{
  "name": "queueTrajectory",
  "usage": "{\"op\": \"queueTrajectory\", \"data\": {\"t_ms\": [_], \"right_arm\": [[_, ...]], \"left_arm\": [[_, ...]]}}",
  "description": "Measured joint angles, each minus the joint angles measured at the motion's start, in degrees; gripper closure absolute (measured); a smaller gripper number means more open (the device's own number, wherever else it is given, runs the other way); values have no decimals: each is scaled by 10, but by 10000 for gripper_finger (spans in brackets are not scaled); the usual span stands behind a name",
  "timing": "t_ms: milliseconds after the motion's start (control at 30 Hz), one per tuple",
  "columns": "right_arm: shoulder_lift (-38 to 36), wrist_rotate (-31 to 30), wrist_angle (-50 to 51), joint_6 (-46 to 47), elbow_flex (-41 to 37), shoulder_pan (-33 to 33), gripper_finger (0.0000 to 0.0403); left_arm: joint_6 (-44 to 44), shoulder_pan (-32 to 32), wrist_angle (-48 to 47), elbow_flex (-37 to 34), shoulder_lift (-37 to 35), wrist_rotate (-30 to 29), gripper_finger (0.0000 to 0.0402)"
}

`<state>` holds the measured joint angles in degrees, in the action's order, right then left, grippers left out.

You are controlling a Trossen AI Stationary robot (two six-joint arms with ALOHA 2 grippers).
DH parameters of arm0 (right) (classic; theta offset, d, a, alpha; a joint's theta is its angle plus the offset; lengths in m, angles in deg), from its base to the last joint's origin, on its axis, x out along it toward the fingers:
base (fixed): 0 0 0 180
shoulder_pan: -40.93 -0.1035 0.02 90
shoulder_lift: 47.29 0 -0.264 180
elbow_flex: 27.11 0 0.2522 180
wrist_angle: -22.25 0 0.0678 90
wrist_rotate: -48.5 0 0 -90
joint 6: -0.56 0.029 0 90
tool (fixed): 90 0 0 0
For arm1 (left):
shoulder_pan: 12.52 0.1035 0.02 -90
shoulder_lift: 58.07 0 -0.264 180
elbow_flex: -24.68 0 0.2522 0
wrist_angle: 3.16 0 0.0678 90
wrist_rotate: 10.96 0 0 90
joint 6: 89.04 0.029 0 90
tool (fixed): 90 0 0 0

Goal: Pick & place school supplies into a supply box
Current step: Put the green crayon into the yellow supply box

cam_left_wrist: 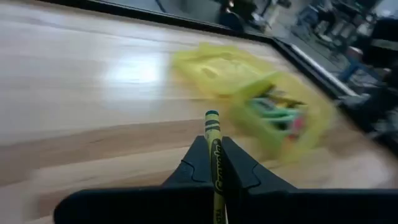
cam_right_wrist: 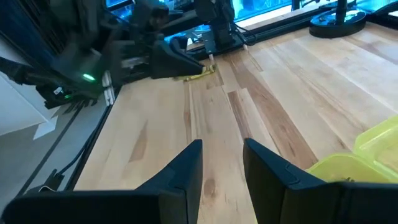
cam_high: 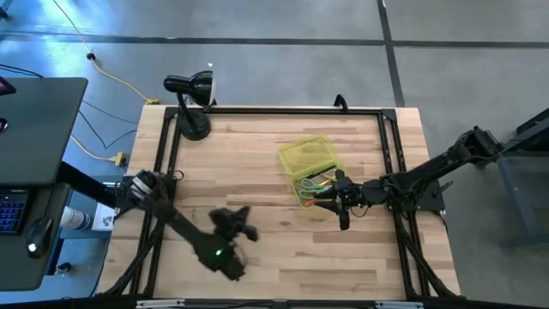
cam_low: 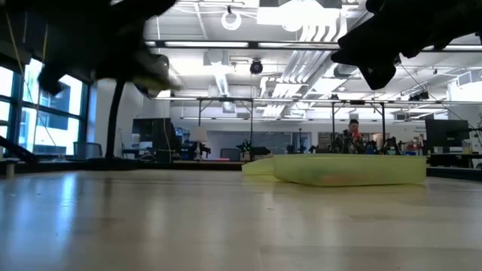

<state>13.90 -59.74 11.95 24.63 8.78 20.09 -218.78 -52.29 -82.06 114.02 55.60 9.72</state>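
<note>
Your left gripper (cam_left_wrist: 216, 180) is clamped on a yellow crayon (cam_left_wrist: 214, 149), held low on its shaft so that the dark-banded tip sticks out forward past the fingers. It sits over the front-left part of the table (cam_high: 257, 163), well apart from the yellow-green box (cam_high: 310, 170).

So the pick looks done and you're at the carry. Next you need to bring the crayon across to the box, whose lid lies open on the far side and which already holds green and orange supplies.

The crayon's long axis runs along the fingers, tip roughly toward the box. Before you release, line that axis up with the box's long side, or an end may catch the rim.

Your right gripper (cam_right_wrist: 221, 165) waits just beside the box's near end, fingers apart and holding nothing. Watch it as you approach; it's close to your drop spot.
</note>
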Motion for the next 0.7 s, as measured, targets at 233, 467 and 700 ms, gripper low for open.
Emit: {"op": "queueTrajectory", "data": {"t_ms": [233,467,700], "right_arm": [[-63,-19,42,-21,0,-12,308],[-160,-121,173,-7,0,-43,308],[-211,-160,237,4,0,-68,308]], "left_arm": [[559,127,286,107,-11,113,369],[889,265,585,119,-5,380,369],[890,334,588,117,54,482,358]]}}
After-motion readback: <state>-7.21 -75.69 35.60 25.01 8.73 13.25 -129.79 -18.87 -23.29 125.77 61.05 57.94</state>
